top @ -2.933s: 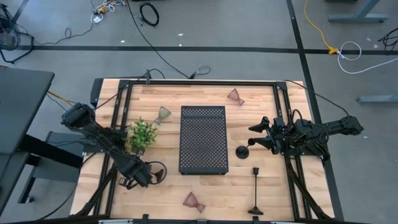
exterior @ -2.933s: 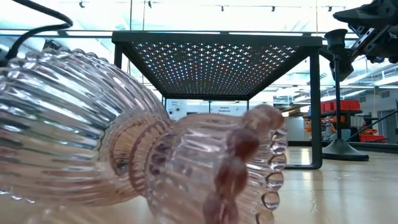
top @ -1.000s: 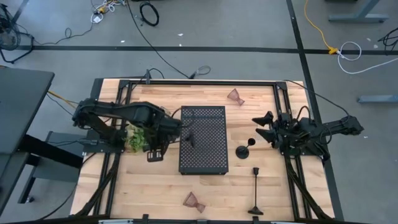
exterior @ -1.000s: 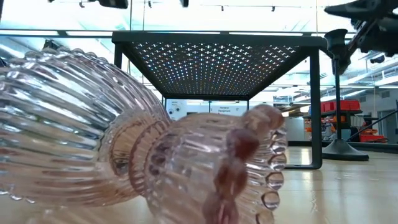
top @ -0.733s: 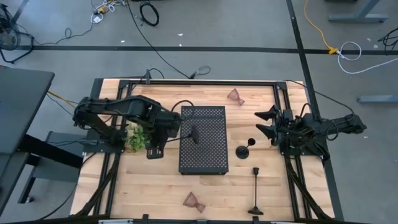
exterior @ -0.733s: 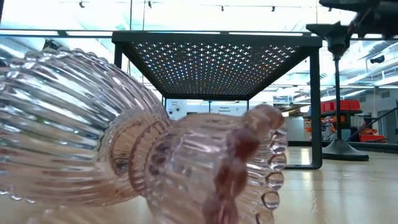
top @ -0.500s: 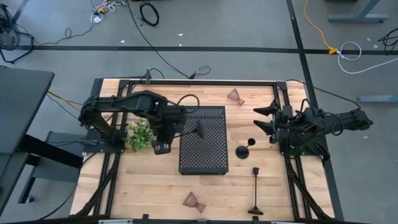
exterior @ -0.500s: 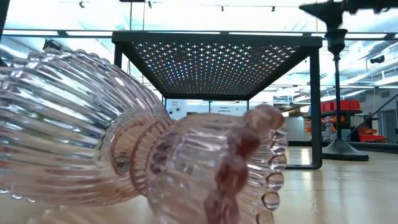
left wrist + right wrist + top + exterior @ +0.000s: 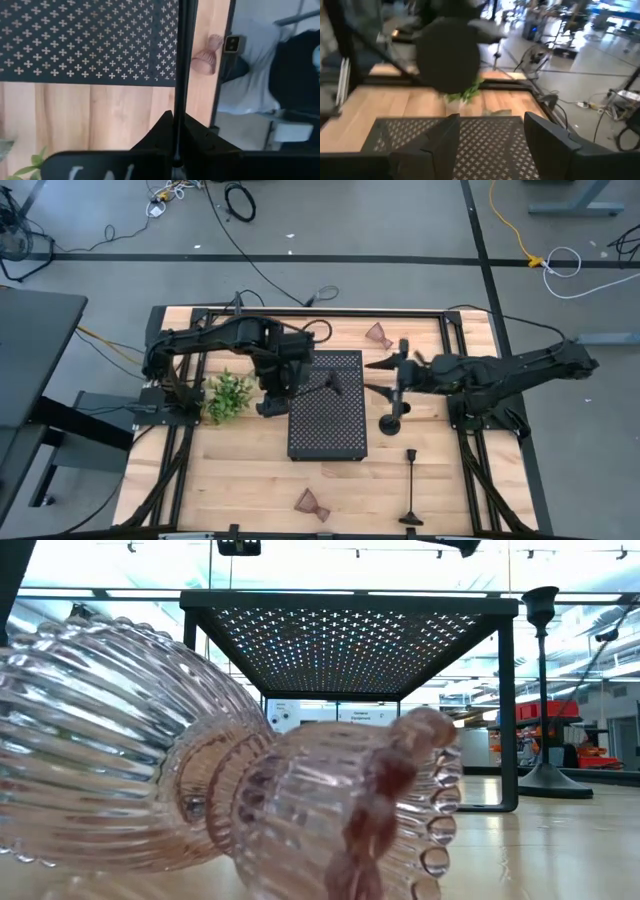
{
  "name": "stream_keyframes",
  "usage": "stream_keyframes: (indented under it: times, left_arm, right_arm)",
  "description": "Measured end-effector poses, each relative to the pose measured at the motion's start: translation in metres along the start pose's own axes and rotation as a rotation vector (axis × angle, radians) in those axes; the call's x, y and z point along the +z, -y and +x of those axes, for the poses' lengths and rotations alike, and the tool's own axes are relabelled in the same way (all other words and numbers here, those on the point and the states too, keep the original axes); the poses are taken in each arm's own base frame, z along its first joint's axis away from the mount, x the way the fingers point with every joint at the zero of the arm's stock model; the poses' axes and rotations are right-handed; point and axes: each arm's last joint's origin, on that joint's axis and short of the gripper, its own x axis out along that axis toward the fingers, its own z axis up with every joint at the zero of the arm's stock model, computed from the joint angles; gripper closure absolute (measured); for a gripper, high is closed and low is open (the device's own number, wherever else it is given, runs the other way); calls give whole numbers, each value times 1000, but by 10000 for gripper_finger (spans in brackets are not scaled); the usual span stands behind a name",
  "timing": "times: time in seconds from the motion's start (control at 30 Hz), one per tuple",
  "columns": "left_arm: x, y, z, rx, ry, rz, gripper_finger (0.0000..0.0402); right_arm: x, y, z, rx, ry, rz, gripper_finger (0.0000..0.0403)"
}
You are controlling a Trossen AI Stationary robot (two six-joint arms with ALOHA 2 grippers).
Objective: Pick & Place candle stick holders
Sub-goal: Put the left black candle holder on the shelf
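My left gripper (image 9: 290, 393) is shut on a black candle stick holder (image 9: 325, 387) above the left part of the black perforated tray (image 9: 325, 435). My right gripper (image 9: 378, 377) is open and empty, at the tray's right edge, above a second black holder (image 9: 391, 422) that stands on its disc base (image 9: 545, 780). A third black holder (image 9: 410, 485) lies on the table at the near right. One pink glass cup (image 9: 311, 503) lies on its side at the near edge, another (image 9: 378, 335) at the far right. The greenish cup is hidden. My left gripper pinches the holder's slim stick (image 9: 176, 137) between its two fingers, at the end away from the disc base (image 9: 447, 55). The stick runs on forward from between the fingers toward the table's right. The holder is lifted clear, above the tray.
A green plant sprig (image 9: 228, 395) lies left of the tray, beside my left arm. The near pink cup (image 9: 230, 770) fills most of the low view. It lies on the wood between the tray and the table's near edge.
My left gripper has carried the black holder toward the table's far edge and right, from beside the plant to over the tray's left part. My right gripper has risen and gone toward the table's left, past the standing holder to the tray's right edge, staying open.
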Motion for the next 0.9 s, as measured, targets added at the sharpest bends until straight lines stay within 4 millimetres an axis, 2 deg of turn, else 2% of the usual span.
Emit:
stream_keyframes:
  times: [0.13,0.3,0.5,0.63,0.77,0.9]
  left_arm:
    - [2,-7,-8,-59,21,-25,390]
    - [3,-16,-12,-92,27,-99,383]
    - [4,-22,-16,-138,31,-128,389]
    - [4,-22,-16,-138,30,-129,390]
    - [4,-22,-16,-142,28,-148,377]
    - [4,-22,-16,-152,26,-151,382]
  right_arm:
    - [13,-15,14,4,-34,-105,205]
    - [32,-38,19,-86,-46,-236,237]
    - [37,-71,32,-144,-84,-415,262]
    - [33,-89,50,-267,-151,-531,265]
    - [47,-101,63,-357,-108,-541,257]
    - [50,-113,79,-379,-124,-638,246]
